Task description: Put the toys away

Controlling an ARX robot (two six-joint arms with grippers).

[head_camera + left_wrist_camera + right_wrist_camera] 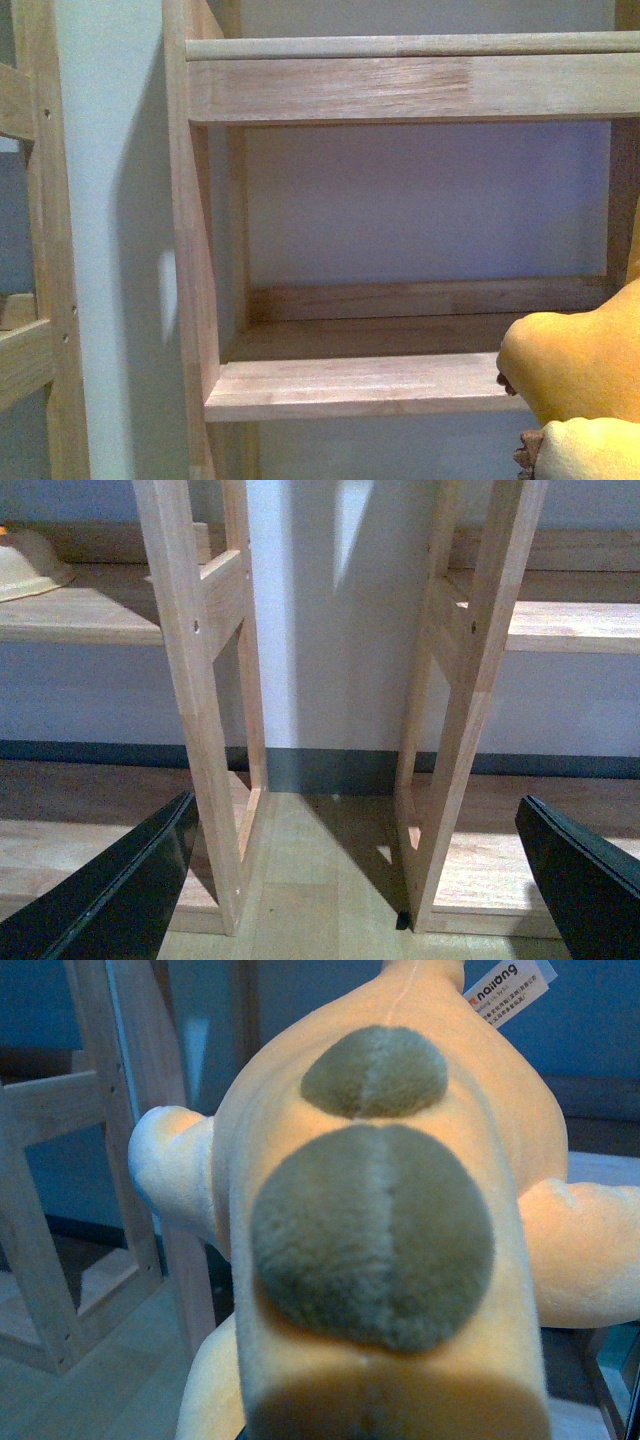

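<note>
Left pincer (357, 802) is spread wide with nothing between its black fingers (120, 890). It hangs low, aimed at the gap between the shelf frames, and my guess is it's just out of the way there. Right pincer, honestly can't tell: its wrist cam is filled by the toy and no fingers show. A plush hanging that close to the lens is most likely carried by that arm, though.

The soft orange-yellow plush animal (580, 355) is at the right edge of the front view. It's up in the air at the height of the lower pale-wood shelf board (350, 388) and overlaps the board's right end. Touching or not, can't say. Reads to me like it's lined up to go onto that board.

Counting stuff:
- one toy, with two grey-brown oval patches (372, 1235) down its body and one white printed tag (505, 990)
- two cream-yellow limbs (170, 1170), one sticking out each side
- two light wooden shelf units (200, 250) in the front view, the second just a sliver at far left
- one pale bowl-shaped thing (30, 565) on a shelf in the left wrist view
</note>
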